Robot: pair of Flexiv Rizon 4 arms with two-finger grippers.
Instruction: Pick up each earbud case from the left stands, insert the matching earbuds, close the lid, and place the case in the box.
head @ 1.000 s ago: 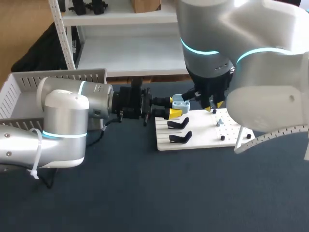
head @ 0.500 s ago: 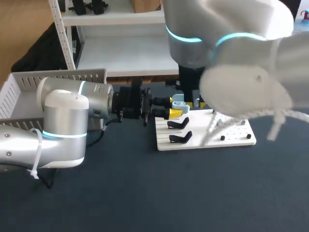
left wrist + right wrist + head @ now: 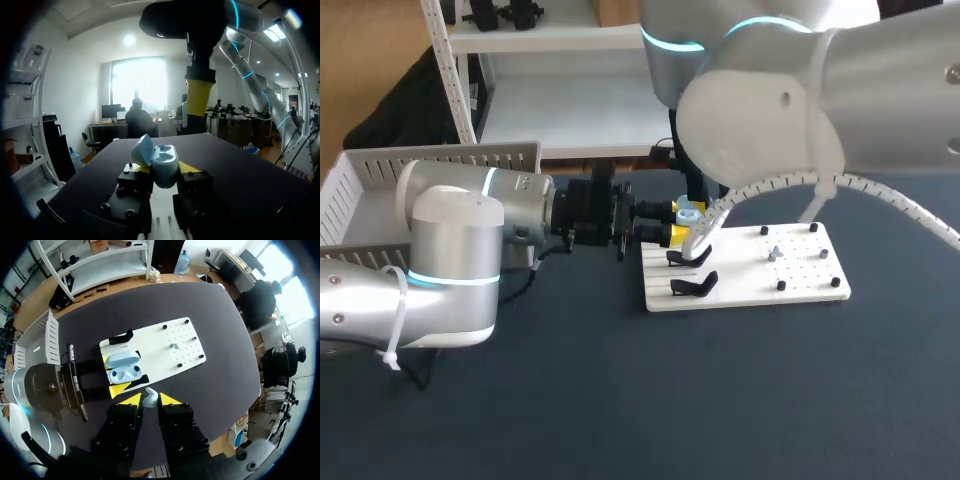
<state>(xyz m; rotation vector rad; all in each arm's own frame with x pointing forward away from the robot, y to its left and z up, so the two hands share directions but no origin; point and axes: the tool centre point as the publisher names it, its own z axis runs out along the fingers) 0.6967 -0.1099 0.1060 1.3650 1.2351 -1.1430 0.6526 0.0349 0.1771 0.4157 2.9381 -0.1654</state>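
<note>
Open blue case [image 3: 165, 171] is clamped in left gripper [image 3: 161, 169]. Pale earbud [image 3: 150, 397] is pinched in right gripper [image 3: 146, 401], above case.

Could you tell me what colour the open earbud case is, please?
The earbud case is pale blue, clearest in the left wrist view.

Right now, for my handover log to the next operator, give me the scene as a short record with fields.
Left gripper: shut on the earbud case, lid open
Right gripper: shut on one earbud, above the case
Case wells: appear empty
Stands: two black, both empty, on the white board
Spare piece: small grey-blue item on the board, too small to identify
Box: left of the board, partly behind the left arm
</note>
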